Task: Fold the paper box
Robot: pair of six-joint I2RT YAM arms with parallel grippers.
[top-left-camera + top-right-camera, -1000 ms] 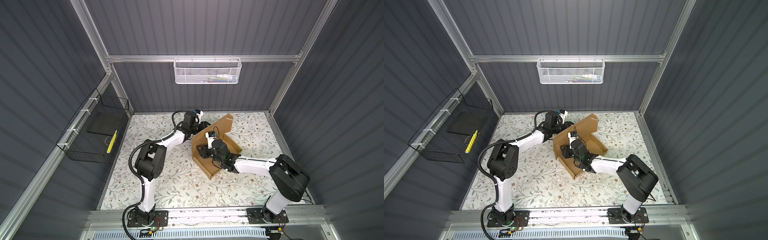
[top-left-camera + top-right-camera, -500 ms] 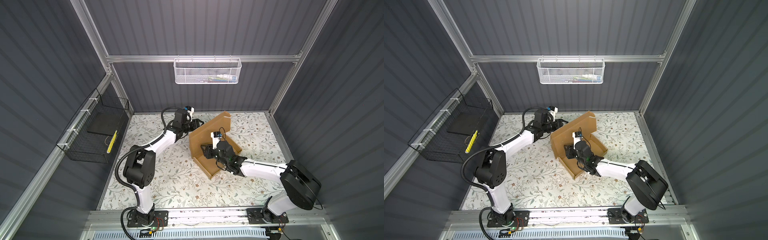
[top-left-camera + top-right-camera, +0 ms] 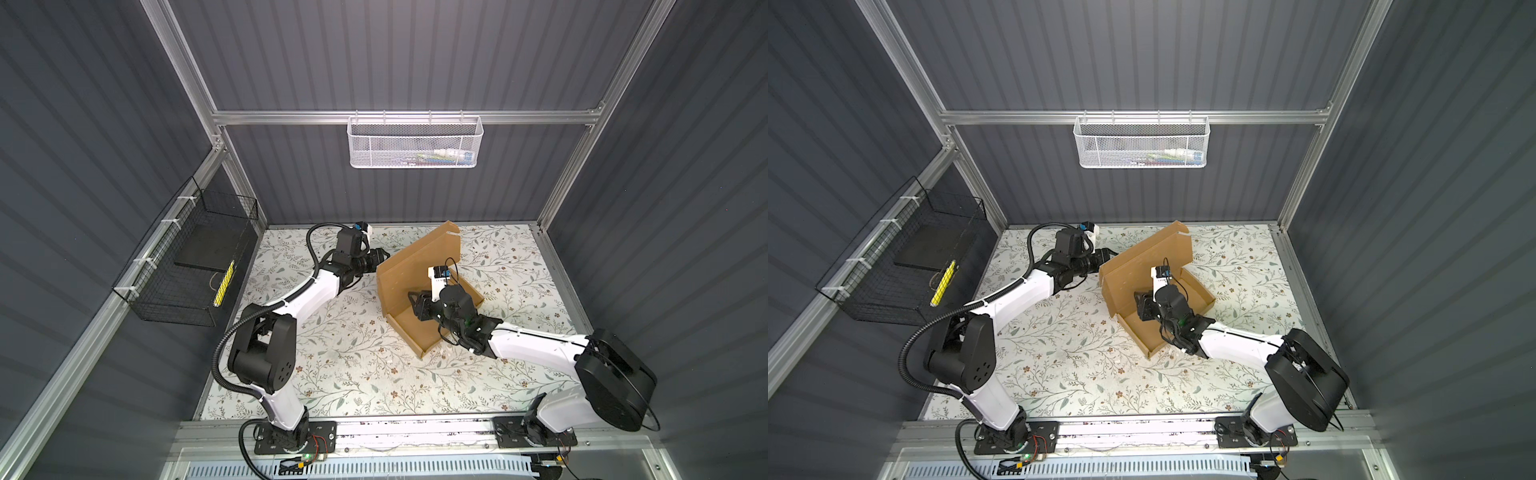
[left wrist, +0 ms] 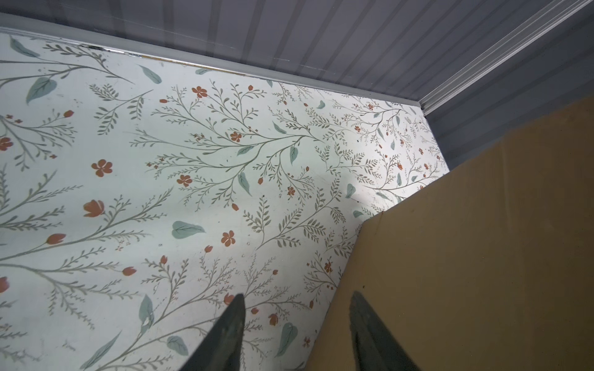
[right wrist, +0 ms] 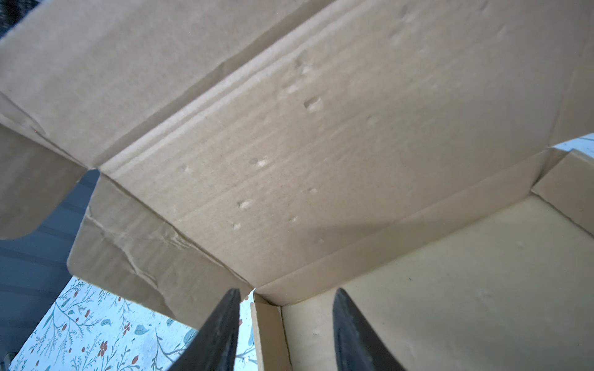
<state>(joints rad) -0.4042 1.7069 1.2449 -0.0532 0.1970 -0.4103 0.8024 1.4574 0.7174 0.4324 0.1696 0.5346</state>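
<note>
The paper box [image 3: 419,266] [image 3: 1144,257] is a brown cardboard mailer on the floral table, its tray lying flat and its big lid raised steeply at the far side. My left gripper [image 3: 380,258] [image 3: 1106,258] [image 4: 295,302] is open at the lid's outer left edge. In the left wrist view one finger shows against the cardboard [image 4: 466,257] and the other against the table. My right gripper [image 3: 417,305] [image 3: 1142,306] [image 5: 284,295] is open above the tray. In the right wrist view its fingers show either side of the tray's short side wall [image 5: 266,334] near the corner, clear of it.
A white mesh basket [image 3: 415,141] hangs on the back wall. On the left wall is a black wire basket [image 3: 187,266] holding a dark pad and a yellow item. The back wall stands close behind the lid. Bare floral table [image 3: 353,353] lies in front of the box.
My left gripper has drawn back leftward to the lid's left edge and opened slightly. The lid now shows a wider face. My right gripper has hardly moved.
</note>
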